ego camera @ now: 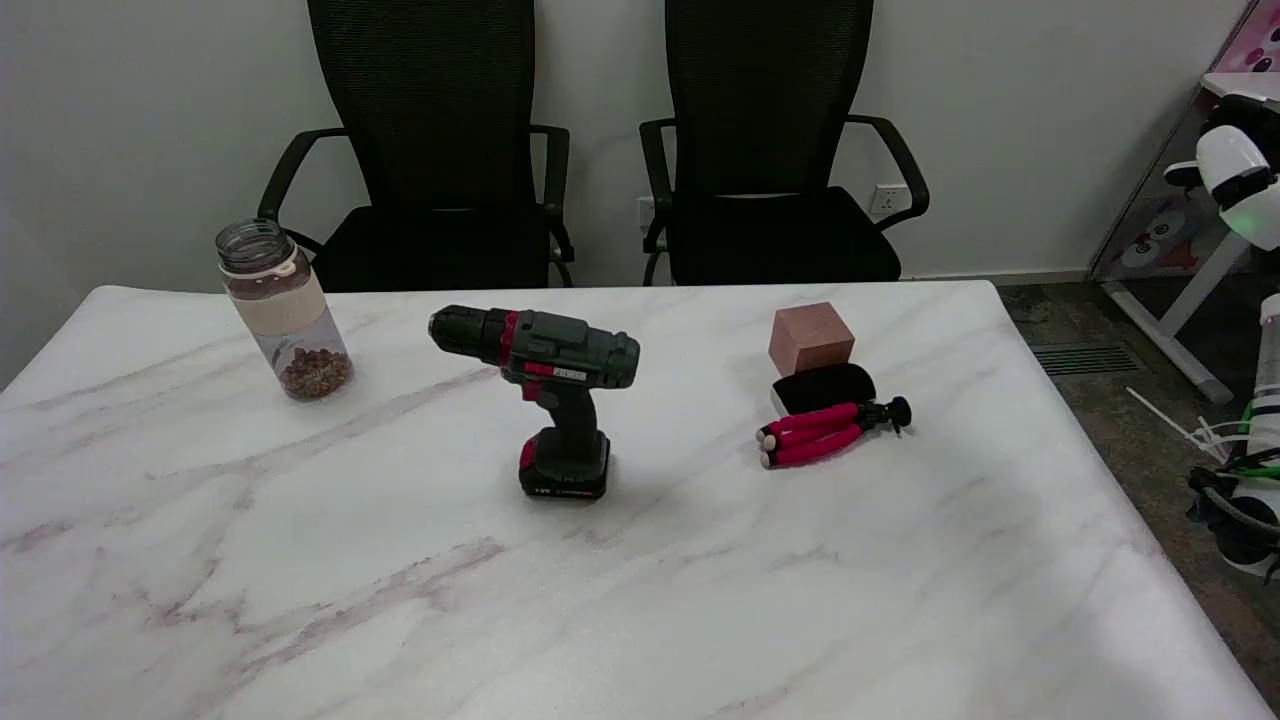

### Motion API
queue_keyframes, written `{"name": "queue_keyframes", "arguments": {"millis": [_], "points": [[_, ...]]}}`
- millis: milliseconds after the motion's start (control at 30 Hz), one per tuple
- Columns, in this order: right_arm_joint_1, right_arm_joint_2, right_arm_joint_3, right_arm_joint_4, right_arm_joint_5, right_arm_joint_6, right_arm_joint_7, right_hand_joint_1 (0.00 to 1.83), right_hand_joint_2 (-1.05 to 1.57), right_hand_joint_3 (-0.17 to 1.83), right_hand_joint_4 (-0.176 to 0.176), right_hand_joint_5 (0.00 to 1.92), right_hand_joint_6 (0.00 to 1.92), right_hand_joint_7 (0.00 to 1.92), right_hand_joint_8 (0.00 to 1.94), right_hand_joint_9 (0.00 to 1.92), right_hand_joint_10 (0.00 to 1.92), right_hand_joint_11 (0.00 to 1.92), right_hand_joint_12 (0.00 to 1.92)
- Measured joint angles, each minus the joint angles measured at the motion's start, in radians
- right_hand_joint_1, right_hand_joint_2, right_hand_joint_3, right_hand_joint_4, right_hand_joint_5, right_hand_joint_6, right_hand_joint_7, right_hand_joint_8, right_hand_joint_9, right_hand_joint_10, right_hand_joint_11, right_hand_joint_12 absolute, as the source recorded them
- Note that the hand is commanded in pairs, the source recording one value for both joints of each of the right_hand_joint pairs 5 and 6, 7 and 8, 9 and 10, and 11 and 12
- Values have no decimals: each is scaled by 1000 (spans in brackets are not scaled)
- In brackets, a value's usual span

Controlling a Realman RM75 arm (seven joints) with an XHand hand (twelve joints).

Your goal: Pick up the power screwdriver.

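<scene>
- One screwdriver (553, 385), dark grey-green and black with red trim, stands upright on its battery base near the middle of the counter (400, 600).
- Its body lies level, long axis running left to right across the picture; the chuck points to the picture's left, slightly toward the far edge.
- Its grip runs down from the body to the black and red battery pack, which sits flat on the marble top.
- Nothing touches the screwdriver.
- One clear jar (283, 310) stands upright, well apart from the screwdriver on the picture's left. It has a pale band round its middle and brown bits at the bottom. I see no lid on it.
- One pinkish cube (810, 338) sits on the picture's right of the screwdriver, toward the far edge.
- One small black oval thing (822, 386) with a white edge lies just in front of the cube; what it is I cannot tell.
- One mini tripod (825, 434), pink legs folded together and black head pointing to the picture's right, lies on its side against that black thing's near edge.
- Two black chairs (440, 150) (775, 150) stand side by side behind the counter.
- The right hand is out of view, so its state cannot be told; only white and black arm parts (1240, 180) show at the picture's right edge, off the counter.
</scene>
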Motion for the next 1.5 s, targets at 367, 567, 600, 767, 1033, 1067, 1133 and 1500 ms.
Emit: {"name": "queue_keyframes", "arguments": {"millis": [367,567,600,767,1033,1067,1133,1500], "points": [[-13,-1,-19,9,-97,-27,53,903,299,927,-176,597,597,597,597,548,548,865,865],[-17,-1,-44,-17,-161,-20,83,909,212,915,-176,636,636,636,636,580,580,889,889],[-17,-1,-48,-28,-178,-13,88,910,210,914,-176,635,635,635,635,583,583,891,891],[-18,-2,-62,-99,-257,25,106,911,159,897,-134,531,531,531,531,621,621,926,926],[1,-11,-78,-224,-384,120,122,911,110,867,-127,324,324,324,324,577,577,784,784],[6,-15,-80,-239,-399,132,123,911,112,860,-126,316,316,316,316,566,566,758,758],[16,-25,-83,-275,-436,165,125,911,112,855,-125,310,310,310,310,551,551,735,735],[66,-113,-104,-377,-573,301,132,911,103,857,-98,348,348,348,348,518,518,672,672]]}}
